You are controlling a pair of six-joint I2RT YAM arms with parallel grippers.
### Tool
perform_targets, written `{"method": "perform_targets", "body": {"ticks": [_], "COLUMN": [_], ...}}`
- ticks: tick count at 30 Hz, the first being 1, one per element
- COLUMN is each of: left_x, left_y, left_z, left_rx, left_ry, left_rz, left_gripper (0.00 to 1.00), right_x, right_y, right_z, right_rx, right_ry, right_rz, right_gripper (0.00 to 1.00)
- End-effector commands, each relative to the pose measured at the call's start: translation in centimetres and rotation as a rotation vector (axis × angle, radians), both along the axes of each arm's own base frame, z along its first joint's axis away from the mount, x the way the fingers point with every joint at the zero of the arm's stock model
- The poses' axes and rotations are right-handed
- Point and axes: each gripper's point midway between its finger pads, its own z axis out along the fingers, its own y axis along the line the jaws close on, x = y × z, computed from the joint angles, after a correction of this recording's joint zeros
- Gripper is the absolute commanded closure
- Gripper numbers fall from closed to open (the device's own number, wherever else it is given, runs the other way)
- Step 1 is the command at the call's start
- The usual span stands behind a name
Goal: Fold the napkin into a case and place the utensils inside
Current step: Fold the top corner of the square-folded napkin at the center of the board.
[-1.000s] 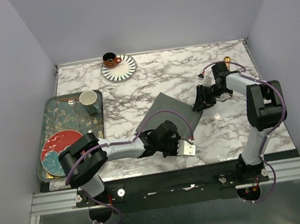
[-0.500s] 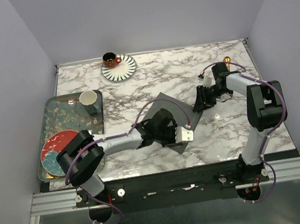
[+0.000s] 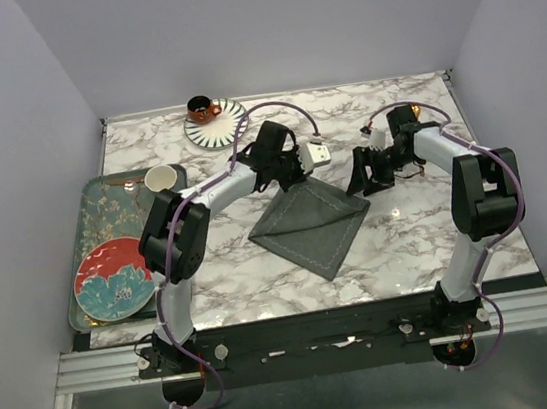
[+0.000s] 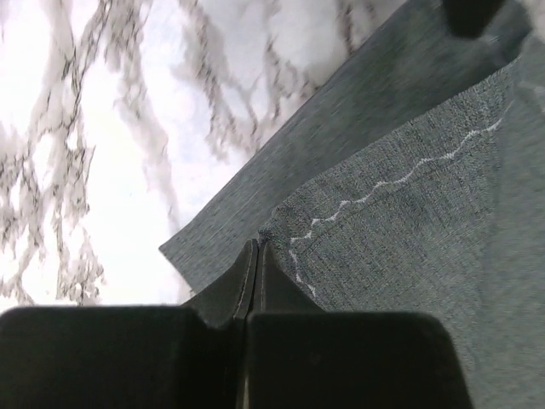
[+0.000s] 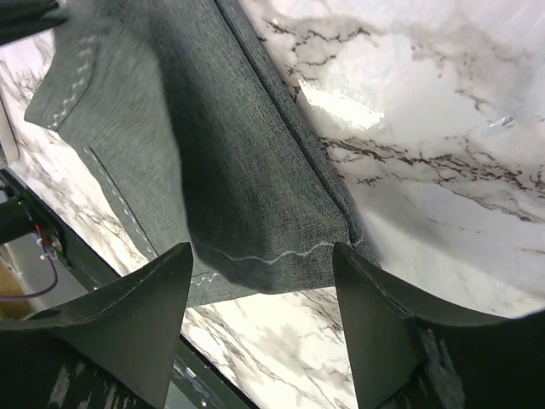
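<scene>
Tray (image 3: 83,252): well to the left of the left gripper (image 3: 288,182); carries a red plate (image 3: 114,278) and a pale cup (image 3: 159,178).
Orange cup (image 3: 203,107): on a striped saucer (image 3: 228,125), beyond the left gripper and to its left.
Left gripper (image 4: 255,256): clenched tight, pinches a hemmed corner of the napkin (image 4: 409,256).
Napkin (image 3: 311,222): dark grey, doubled over, lies as a diamond on the marble table (image 3: 429,234); reaches from the left gripper's tips toward the arm bases, right corner at the right gripper (image 3: 360,183).
Right gripper (image 5: 260,256): released, fingers spread on either side of the napkin's folded corner.
</scene>
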Motion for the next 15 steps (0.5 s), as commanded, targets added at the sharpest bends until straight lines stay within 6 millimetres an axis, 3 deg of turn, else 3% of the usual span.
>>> {"method": "perform_targets", "body": {"ticks": [1,11,14,15], "left_x": [2.1,5.3,6.0,6.2], "left_y": [1.0,2.4,2.5,2.6], "left_z": [-1.7,-3.1,-2.9,-2.8], "left_rx": [0.036,0.058,0.058,0.055], "left_ry": [0.037,0.017,0.018,0.023], "left_rz": [0.009,0.114,0.155,0.170], "left_gripper": [1.00,1.00,0.82,0.69], "right_x": [1.1,2.0,1.8,1.5], "right_y": [0.0,-0.3,-0.4,-0.5], "right_z": [1.7,0.0,-0.8,-0.9], "right_rx": [-0.013,-0.041,-0.046,-0.047], "right_ry": [-0.064,-0.030,-0.001,0.011], "right_rz": [0.031,0.046,0.056,0.059], "right_gripper": [0.24,0.23,0.25,0.26]}}
